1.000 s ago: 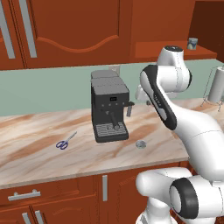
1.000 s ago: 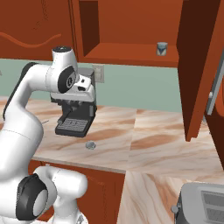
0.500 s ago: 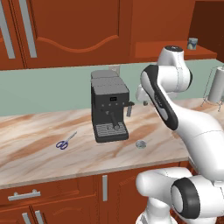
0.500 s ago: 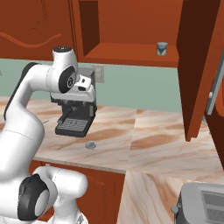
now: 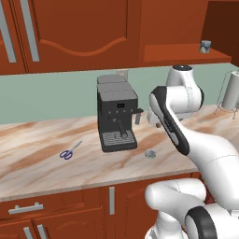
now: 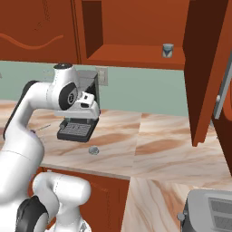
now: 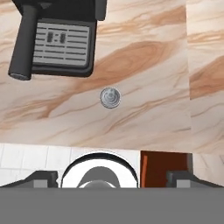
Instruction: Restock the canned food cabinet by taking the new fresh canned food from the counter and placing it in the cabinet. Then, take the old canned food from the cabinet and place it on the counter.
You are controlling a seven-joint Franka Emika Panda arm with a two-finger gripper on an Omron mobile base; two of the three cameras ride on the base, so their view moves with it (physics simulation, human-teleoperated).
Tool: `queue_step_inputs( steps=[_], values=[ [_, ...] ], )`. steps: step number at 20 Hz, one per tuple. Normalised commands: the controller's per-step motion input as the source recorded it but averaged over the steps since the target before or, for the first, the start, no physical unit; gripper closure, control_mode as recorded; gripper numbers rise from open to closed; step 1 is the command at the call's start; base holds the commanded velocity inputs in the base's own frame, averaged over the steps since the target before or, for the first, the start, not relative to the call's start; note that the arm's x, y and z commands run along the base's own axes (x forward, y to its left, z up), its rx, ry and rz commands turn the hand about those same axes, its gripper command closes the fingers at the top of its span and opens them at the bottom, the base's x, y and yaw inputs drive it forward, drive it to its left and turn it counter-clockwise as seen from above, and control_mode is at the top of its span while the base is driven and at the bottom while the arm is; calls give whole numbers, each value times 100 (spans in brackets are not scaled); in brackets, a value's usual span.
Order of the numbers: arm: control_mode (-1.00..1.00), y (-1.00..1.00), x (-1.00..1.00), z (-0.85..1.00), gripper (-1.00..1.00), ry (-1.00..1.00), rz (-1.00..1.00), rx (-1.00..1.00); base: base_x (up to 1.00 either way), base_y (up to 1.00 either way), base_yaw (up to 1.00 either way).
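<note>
Flat tin: I see the new fresh canned food point(image 7: 110, 97) lying on the counter point(image 7: 148, 65), just in front of the coffee machine point(image 5: 116, 119) and apart from it; it sits near the counter's front edge in the left base view point(image 5: 150, 153) and the right one point(image 6: 94, 150)
Old can: the old canned food point(image 6: 167, 50) stands upright on the shelf board of the cabinet point(image 6: 136, 56), towards its right end
Pincer: the gripper point(image 7: 112, 177) is spread wide with nothing between the tips, and I have it high above the tin, looking straight down at it
Step in hand: I judge nothing has been restocked yet; the descent to the tin comes first
Risk, grasp: the tin is very low and flat, so if I come down a touch short the tips may close over its top and slip off
Risk, push: coming down off-centre could nudge the tin towards the counter's edge and off it
Risk, neighbour: the coffee machine's drip tray point(image 7: 63, 45) is near; a wide swing could clip it
Risk, shelf: the old can shares the shelf, so I could knock it over when setting the tin in
Elsewhere: scissors point(image 5: 70, 150) lie well off to the side, no concern
</note>
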Motion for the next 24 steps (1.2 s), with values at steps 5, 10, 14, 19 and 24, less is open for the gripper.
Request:
queue_step_inputs(
  steps=[5, 10, 14, 19, 24],
  values=[
    [-100, 0, -6, -89, -100, -6, 0, -1, 0, 0, 0],
    [-100, 0, 18, -51, -100, -6, 0, 2, 0, 0, 0],
    [-100, 0, 22, -43, -100, -2, 0, 0, 0, 0, 0],
    [-100, 0, 37, -24, -100, 0, 0, 0, 0, 0, 0],
    [-100, 0, 35, -14, -100, 11, 0, 0, 0, 0, 0]
  ],
)
